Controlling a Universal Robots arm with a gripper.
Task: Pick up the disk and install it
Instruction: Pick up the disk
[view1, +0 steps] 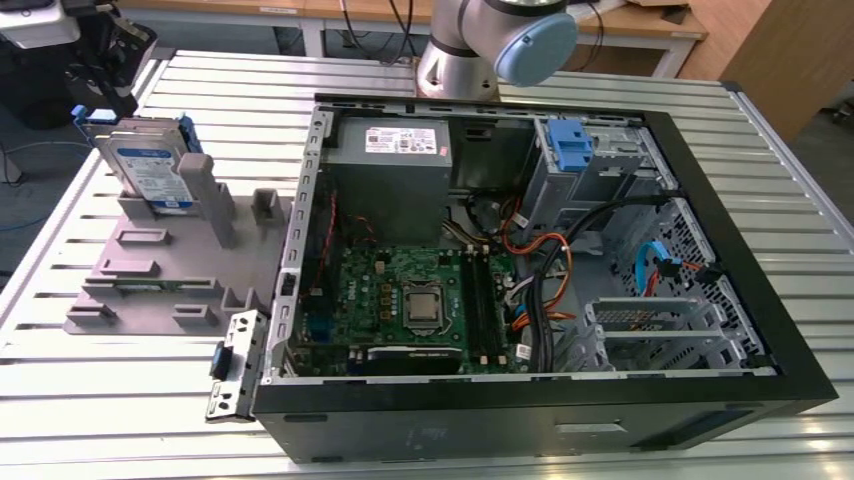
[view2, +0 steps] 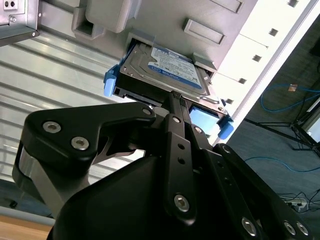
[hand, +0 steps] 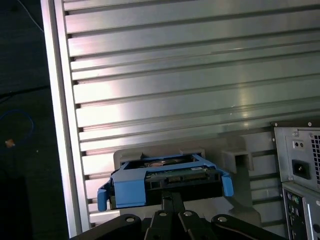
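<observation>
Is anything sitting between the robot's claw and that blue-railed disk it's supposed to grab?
Nothing visible does. In the second wrist view the gripper is right at the exposed edge of the disk, which stands in its grey holder, with nothing between them.

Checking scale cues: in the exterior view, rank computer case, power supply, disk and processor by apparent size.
Largest to smallest:
computer case
power supply
disk
processor
None look close enough to tie.

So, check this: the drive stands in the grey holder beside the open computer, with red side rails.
No: the side rails are blue, as the second wrist view shows. The drive does stand in the grey holder beside the open computer.
</observation>
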